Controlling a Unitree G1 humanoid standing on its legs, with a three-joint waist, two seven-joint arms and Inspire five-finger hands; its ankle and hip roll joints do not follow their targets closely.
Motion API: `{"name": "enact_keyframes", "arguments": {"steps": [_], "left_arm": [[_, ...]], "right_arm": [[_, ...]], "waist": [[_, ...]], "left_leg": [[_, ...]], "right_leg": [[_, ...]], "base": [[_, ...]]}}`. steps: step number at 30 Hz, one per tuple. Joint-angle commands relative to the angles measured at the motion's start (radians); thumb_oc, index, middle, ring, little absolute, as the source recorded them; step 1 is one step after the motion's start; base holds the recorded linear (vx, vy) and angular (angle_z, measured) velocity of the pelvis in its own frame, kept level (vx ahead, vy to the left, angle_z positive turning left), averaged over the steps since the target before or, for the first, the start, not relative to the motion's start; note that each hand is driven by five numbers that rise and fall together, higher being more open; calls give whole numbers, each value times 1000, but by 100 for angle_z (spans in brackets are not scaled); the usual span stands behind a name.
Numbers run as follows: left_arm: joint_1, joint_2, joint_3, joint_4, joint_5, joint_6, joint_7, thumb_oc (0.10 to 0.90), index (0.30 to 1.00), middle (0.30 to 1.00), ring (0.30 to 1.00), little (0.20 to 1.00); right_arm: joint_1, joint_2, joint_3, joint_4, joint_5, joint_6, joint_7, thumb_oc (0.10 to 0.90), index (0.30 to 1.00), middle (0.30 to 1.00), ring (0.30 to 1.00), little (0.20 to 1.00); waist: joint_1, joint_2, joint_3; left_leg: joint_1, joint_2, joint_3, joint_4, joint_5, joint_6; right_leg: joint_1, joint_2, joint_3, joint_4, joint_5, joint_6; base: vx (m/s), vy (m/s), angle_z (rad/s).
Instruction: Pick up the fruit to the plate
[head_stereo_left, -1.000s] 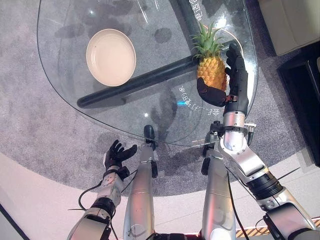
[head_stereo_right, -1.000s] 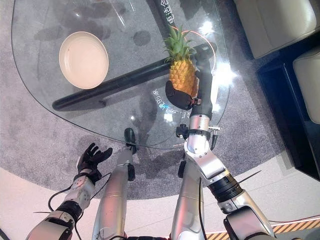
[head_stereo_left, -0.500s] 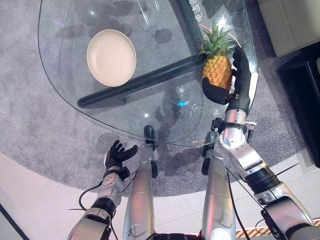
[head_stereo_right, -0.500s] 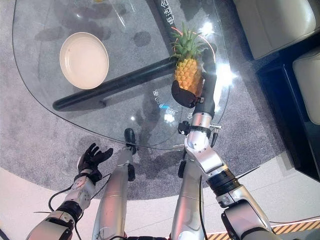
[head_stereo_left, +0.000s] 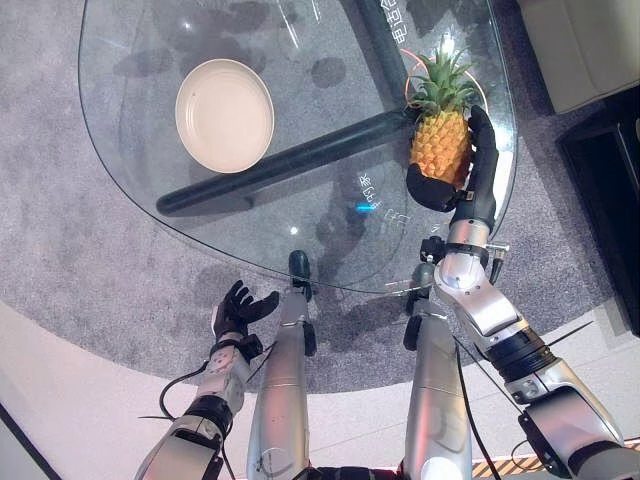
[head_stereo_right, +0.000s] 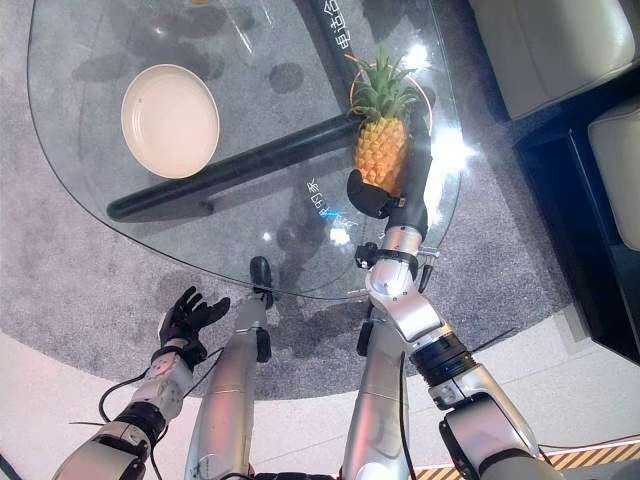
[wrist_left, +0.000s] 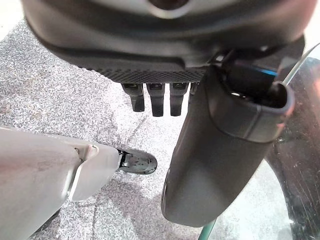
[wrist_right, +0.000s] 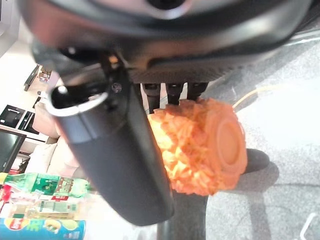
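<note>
A rounded glass table (head_stereo_left: 130, 170) is seen from above. An empty cream plate (head_stereo_left: 224, 114) sits toward its left side. A pineapple (head_stereo_left: 440, 145) is at the right edge, in the open right hand (head_stereo_left: 455, 185). The thumb curls under the fruit's base and the fingers (head_stereo_left: 486, 150) run up its far side, but the hand is still open around the lower body. The pineapple's long axis points away from the robot, with the green crown (head_stereo_left: 440, 85) farthest out and the base nearest the wrist. The right wrist view looks straight at the flat orange base, between the open thumb and fingers. The plate lies well apart from the fruit, across the table to the robot's left, and a dark bar (head_stereo_left: 290, 160) under the glass runs between them. The right hand is by far the nearer one to the fruit. The left hand (head_stereo_left: 240, 312) hangs low beside the table's near edge, fingers loosely spread and empty. Whether the pineapple's base touches the glass or is lifted clear is hard to tell. The fingers' position on the far side is partly hidden by the fruit.
</note>
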Motion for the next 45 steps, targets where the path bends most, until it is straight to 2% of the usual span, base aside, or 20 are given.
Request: {"name": "enact_keyframes", "arguments": {"steps": [1, 10, 23, 36, 45], "left_arm": [[25, 22, -1, 36, -16, -9, 3, 800, 900, 900, 900, 900], [22, 18, -8, 41, -21, -8, -1, 800, 900, 900, 900, 900], [19, 18, -13, 38, -16, -4, -3, 800, 900, 900, 900, 900], [11, 19, -18, 42, -18, -7, -9, 800, 900, 900, 900, 900], [5, 21, -18, 38, -22, -6, -6, 800, 900, 900, 900, 900]], "right_arm": [[-19, 21, 16, -23, -63, 3, -55, 800, 900, 900, 900, 900], [-45, 29, 25, 18, -35, 51, -89, 800, 900, 900, 900, 900], [-74, 27, 33, 83, -3, 116, -79, 800, 900, 900, 900, 900], [-121, -16, 60, 160, -161, 212, -66, 800, 900, 900, 900, 900], [-130, -28, 76, 174, -197, 250, -49, 800, 900, 900, 900, 900]], "waist": [[14, 23, -18], [18, 31, -18], [27, 33, -18], [31, 37, -18], [32, 39, -18]], "left_leg": [[-35, -59, -12, 84, -73, 23], [-34, -61, -11, 84, -74, 24], [-32, -61, -13, 83, -73, 25], [-31, -64, -16, 85, -77, 26], [-37, -64, -16, 85, -76, 26]], "right_leg": [[-7, 35, -84, -120, 92, -23], [-9, 34, -83, -115, 90, -25], [-6, 37, -88, -111, 89, -28], [-5, 36, -90, -110, 88, -24], [-11, 37, -90, -111, 88, -23]], "base": [[0, 0, 0], [0, 1, 0], [0, 0, 0], [0, 0, 0], [0, 0, 0]]}}
